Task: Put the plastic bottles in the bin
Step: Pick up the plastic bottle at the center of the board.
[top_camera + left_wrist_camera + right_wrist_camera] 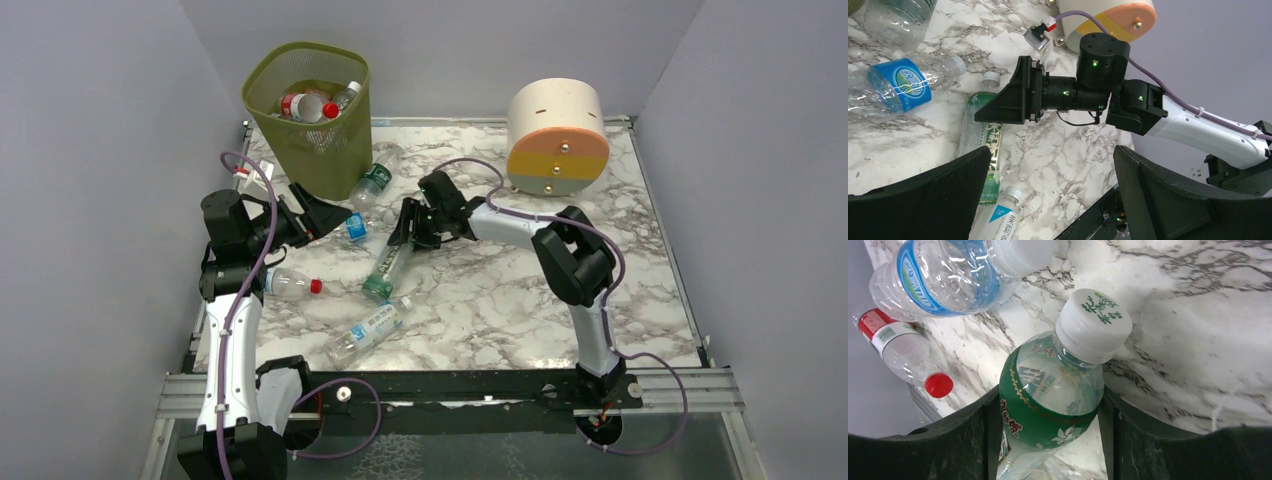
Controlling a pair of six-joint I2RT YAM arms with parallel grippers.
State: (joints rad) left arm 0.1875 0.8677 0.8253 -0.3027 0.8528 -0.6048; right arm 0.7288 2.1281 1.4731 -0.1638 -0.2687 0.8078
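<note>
Gripping a green bottle (1058, 375) with our right gripper (1048, 407), low on the table (520, 300).
Our left gripper (1050, 160) hangs spread wide, holding nothing; the bin (320, 155) stands just beyond it with bottles (310, 104) inside.

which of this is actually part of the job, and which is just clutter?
Job:
- bin, with bottles already inside
- green-label bottle in the right gripper
- loose on the table: blue-label bottle, red-cap bottle, white-label bottle, second green-label bottle at the bin's base

Lying about:
- cream banded cylinder
</note>
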